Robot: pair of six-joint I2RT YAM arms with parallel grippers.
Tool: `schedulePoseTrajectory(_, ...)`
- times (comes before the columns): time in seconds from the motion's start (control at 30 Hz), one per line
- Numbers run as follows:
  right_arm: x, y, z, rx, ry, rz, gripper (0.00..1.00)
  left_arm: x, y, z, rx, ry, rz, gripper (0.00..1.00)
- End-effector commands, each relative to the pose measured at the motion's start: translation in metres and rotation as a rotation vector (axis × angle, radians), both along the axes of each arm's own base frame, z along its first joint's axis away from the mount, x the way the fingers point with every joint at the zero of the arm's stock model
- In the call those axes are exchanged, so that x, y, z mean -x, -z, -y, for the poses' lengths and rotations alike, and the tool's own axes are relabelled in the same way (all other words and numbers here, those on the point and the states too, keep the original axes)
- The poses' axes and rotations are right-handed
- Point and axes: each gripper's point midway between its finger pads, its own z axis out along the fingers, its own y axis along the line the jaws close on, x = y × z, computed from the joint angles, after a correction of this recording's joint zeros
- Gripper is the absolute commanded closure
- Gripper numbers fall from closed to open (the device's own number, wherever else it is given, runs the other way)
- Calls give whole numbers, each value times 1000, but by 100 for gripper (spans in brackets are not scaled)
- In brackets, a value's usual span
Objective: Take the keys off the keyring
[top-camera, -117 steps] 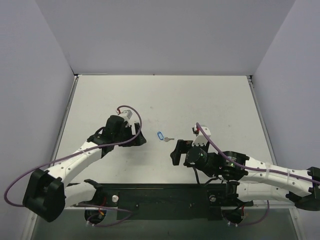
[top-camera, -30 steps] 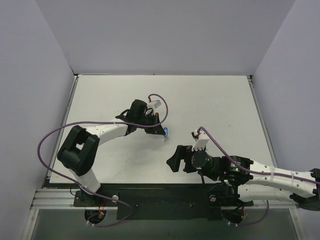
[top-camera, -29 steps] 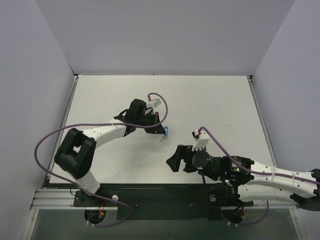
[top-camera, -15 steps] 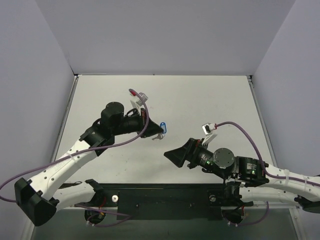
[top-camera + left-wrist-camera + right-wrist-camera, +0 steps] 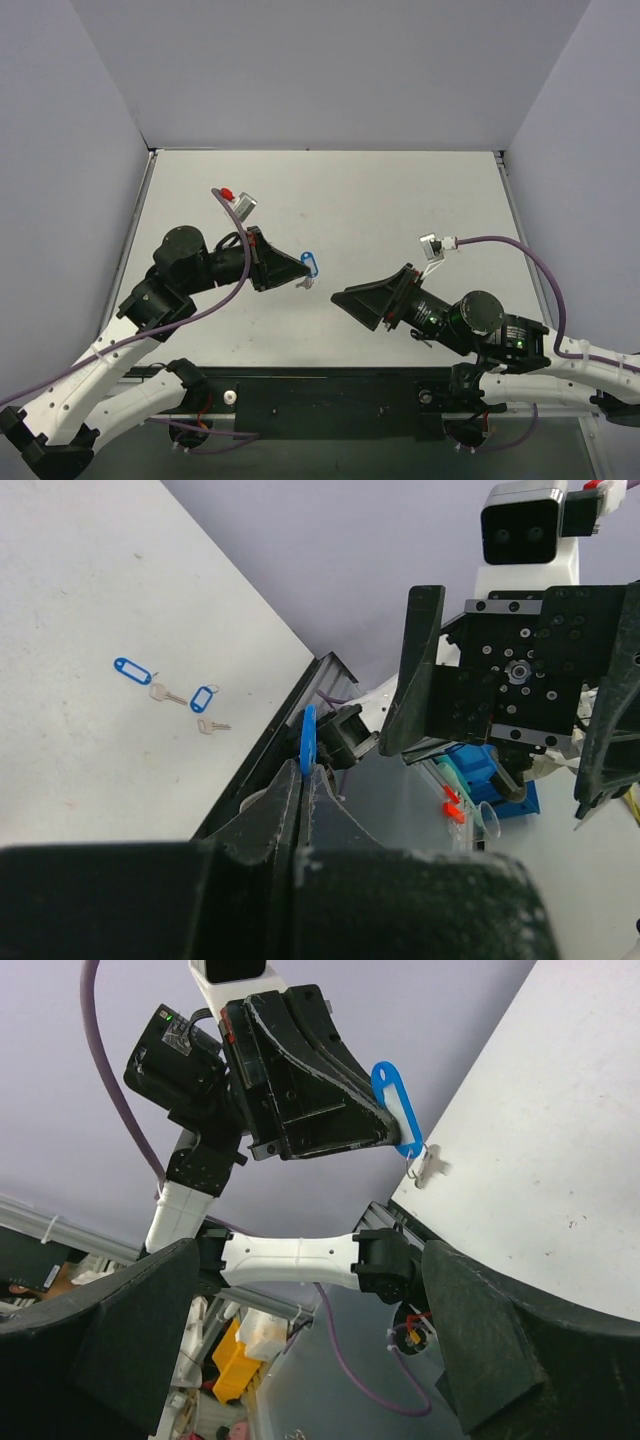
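Observation:
My left gripper is lifted off the table and shut on the blue tag of the keyring. In the left wrist view the tag stands edge-on between the closed fingertips. The right wrist view shows the tag with a thin wire ring and a small silver piece dangling below it. Two keys with blue-rimmed tags lie on the table. My right gripper is raised, faces the left one a short way off, and is wide open and empty.
The white table is walled by grey panels on three sides. A black rail with the arm bases runs along the near edge. Purple cables loop from both wrists.
The left arm lifted, carrying the blue tag off the table. The right gripper rose and tilted up toward it, staying open.

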Motion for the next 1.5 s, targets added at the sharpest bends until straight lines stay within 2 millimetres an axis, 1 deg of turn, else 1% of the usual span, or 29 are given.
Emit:
schedulePoseTrajectory(0.0, 5, -50, 1, -128, -25, 81, 12, 18, -43, -2, 106, 52, 16, 100)
schedulePoseTrajectory(0.03, 6, -51, -1, -128, -30, 87, 12, 22, -51, -3, 125, 61, 29, 100)
schedulePoseTrajectory(0.13, 8, -66, -1, -148, -41, 126, 12, 28, -68, -6, 169, 73, 31, 100)
schedulePoseTrajectory(0.23, 14, -82, -1, -172, -68, 166, 12, 39, -92, -10, 231, 102, 43, 100)
schedulePoseTrajectory(0.33, 15, -92, 0, -171, -70, 207, 12, 49, -113, -14, 293, 134, 58, 100)
schedulePoseTrajectory(0.37, 15, -97, 0, -173, -73, 223, 12, 52, -117, -14, 306, 146, 54, 100)
schedulePoseTrajectory(0.5, 16, -106, 0, -174, -75, 253, 12, 59, -129, -17, 332, 167, 30, 100)
schedulePoseTrajectory(0.53, 17, -107, -1, -175, -81, 256, 12, 62, -138, -18, 358, 184, 61, 100)
schedulePoseTrajectory(0.67, 20, -114, -5, -187, -98, 271, 13, 74, -152, -20, 413, 242, 58, 100)
schedulePoseTrajectory(0.83, 23, -121, -10, -200, -120, 284, 13, 87, -166, -26, 469, 301, 69, 100)
schedulePoseTrajectory(1.07, 29, -133, -17, -234, -154, 306, 15, 98, -178, -31, 527, 342, 86, 100)
schedulePoseTrajectory(1.27, 34, -140, -22, -261, -185, 318, 18, 100, -182, -33, 542, 345, 93, 100)
schedulePoseTrajectory(1.33, 34, -144, -20, -277, -180, 322, 19, 100, -182, -33, 543, 347, 93, 100)
schedulePoseTrajectory(1.37, 38, -145, -21, -279, -206, 331, 20, 101, -183, -34, 546, 347, 95, 100)
schedulePoseTrajectory(1.47, 41, -148, -20, -291, -215, 337, 23, 101, -184, -34, 551, 349, 95, 100)
